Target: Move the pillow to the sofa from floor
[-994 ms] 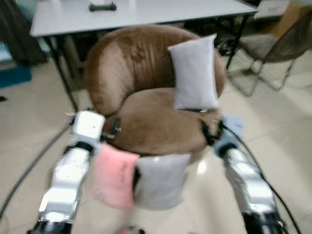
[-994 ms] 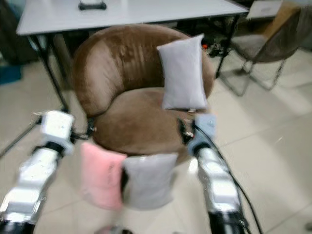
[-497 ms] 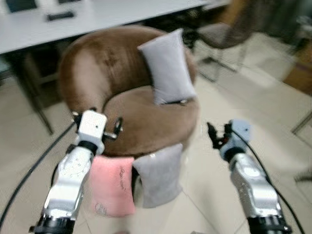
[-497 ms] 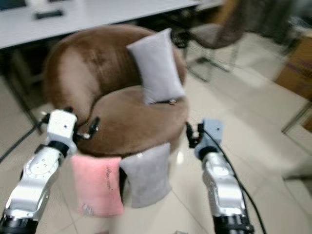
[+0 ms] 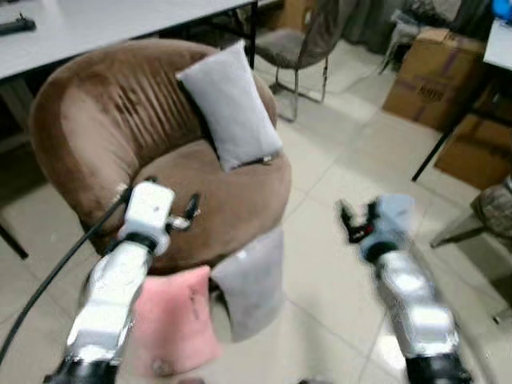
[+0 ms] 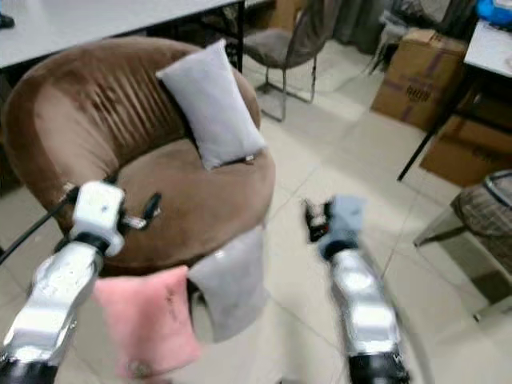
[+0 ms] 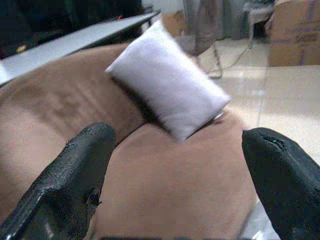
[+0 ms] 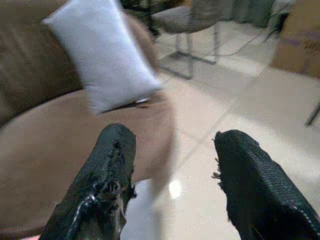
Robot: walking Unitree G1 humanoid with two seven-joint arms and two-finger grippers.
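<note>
**Pillows on the floor, both my grippers empty**

The grey rectangular fabric pillow (image 5: 252, 280) I am to move stands on the pale tiled floor (image 5: 336, 184), leaning against the front of the round brown velvet sofa chair (image 5: 96, 120). A pink fabric pillow (image 5: 172, 324) stands just beside it on my left side, also against the chair's base. A second grey pillow (image 5: 228, 104) already rests on the seat, propped tilted against the curved backrest.

My left gripper (image 7: 175, 170) hovers above the front of the seat, its two black fingers (image 7: 75, 175) spread wide with nothing between them. My right gripper (image 8: 172, 165) hangs over the floor just off the chair's right side, its fingers (image 8: 250, 185) also wide apart and holding nothing. Neither touches a pillow.

Behind the chair stands a grey table (image 5: 104, 20), with a metal-legged chair (image 5: 300, 44) farther back. Brown cardboard boxes (image 5: 432, 76) sit on the floor well apart to my right.
</note>
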